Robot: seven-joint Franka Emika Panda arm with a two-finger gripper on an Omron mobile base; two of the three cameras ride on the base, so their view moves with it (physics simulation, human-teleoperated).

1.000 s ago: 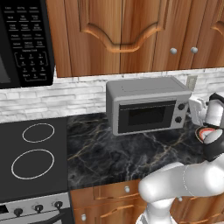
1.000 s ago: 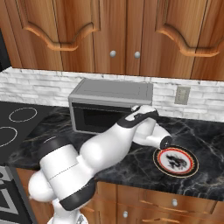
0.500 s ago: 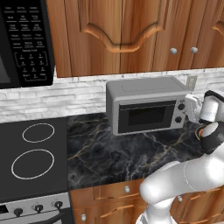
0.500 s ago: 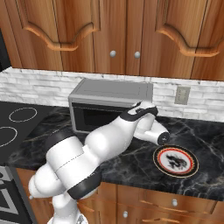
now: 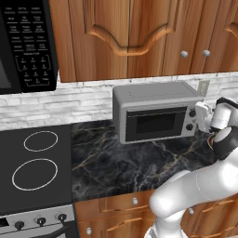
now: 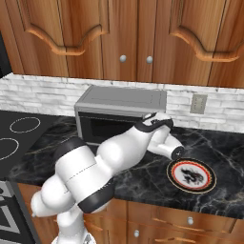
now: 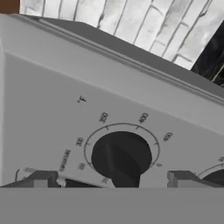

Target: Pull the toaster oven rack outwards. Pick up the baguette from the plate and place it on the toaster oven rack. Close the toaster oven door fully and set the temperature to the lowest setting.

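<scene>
The toaster oven (image 5: 155, 111) is seen on the dark table (image 5: 116, 162), its door shut. In the hand view, its dark temperature knob (image 7: 121, 157) is framed between the fingers (image 7: 41, 179), which are spread wide, holding nothing.

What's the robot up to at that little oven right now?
Gripper open, straddling the temperature knob. Oven door shut. Nothing in the way.

matt light-grey metal toaster oven (image 5: 155, 111) with a dark glossy glass door (image 5: 155, 124); matt black plastic knob (image 7: 121, 156) ahead of the claw. polished black marble worktop (image 5: 116, 162), varnished wood cabinets (image 5: 125, 37), rough pale brick backsplash (image 5: 56, 104).
</scene>
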